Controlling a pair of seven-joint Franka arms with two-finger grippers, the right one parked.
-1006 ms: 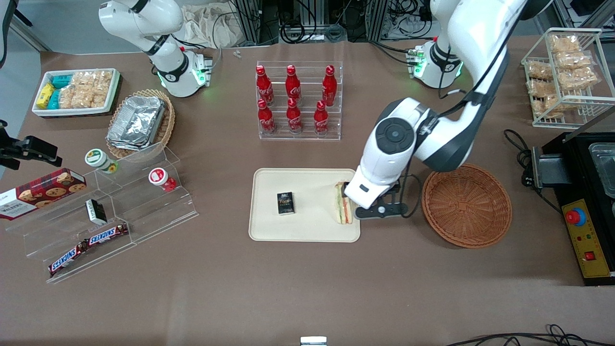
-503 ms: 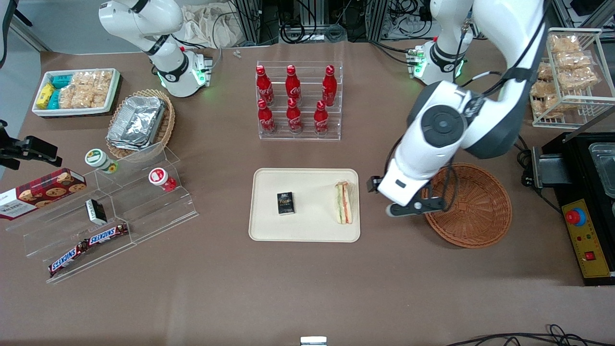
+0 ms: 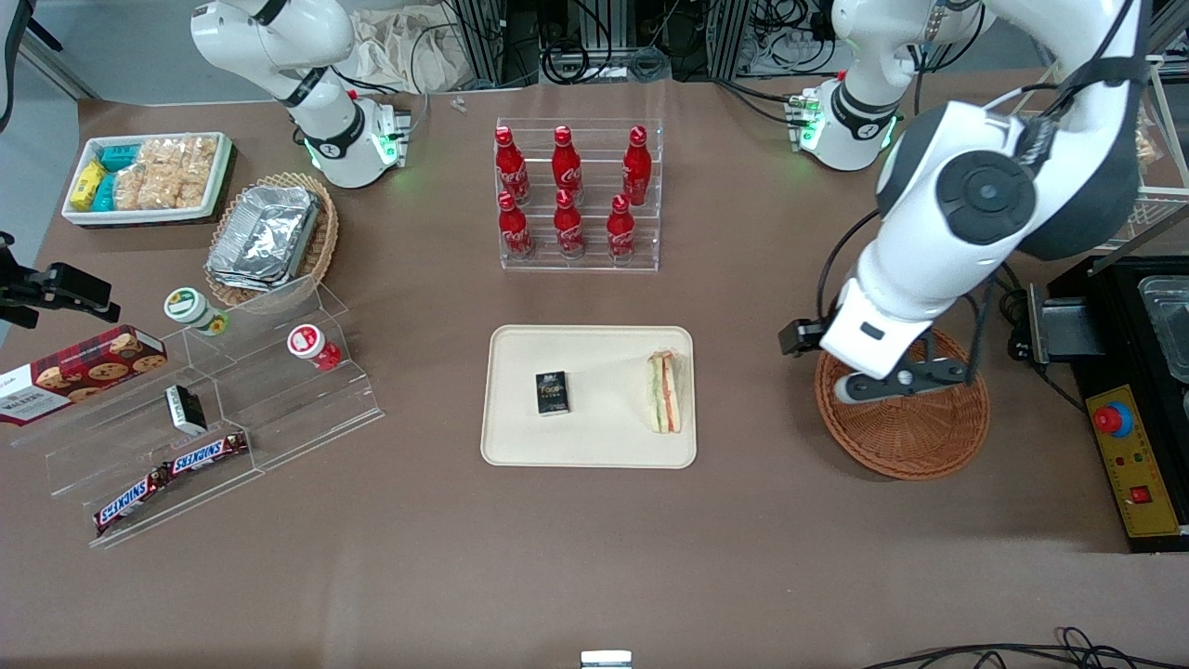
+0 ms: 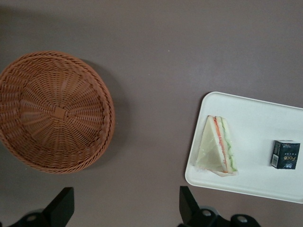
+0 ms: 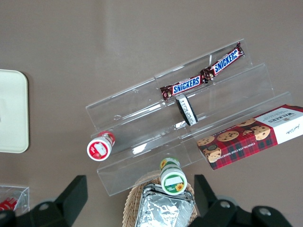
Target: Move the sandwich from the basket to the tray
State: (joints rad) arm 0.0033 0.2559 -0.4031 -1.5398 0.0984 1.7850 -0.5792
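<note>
The sandwich [image 3: 665, 393] [image 4: 218, 151] lies flat in the cream tray [image 3: 604, 437] [image 4: 255, 113], near the tray's edge that faces the basket. The reddish-brown wicker basket [image 3: 920, 437] [image 4: 52, 111] holds nothing that I can see. My left gripper [image 3: 864, 364] [image 4: 125, 213] hangs high over the basket's rim nearest the tray. It is open, its fingers [image 4: 64, 208] spread wide over bare table, and nothing sits between them.
A small black box [image 3: 552, 392] [image 4: 285, 154] also lies in the tray. A rack of red cola bottles [image 3: 576, 195] stands farther from the camera than the tray. A clear tiered stand [image 3: 232, 409] with snacks sits toward the parked arm's end. A black machine [image 3: 1133, 409] is beside the basket.
My gripper has left the sandwich on the tray, risen, and swung toward the basket. The sandwich and the black box have not moved.
</note>
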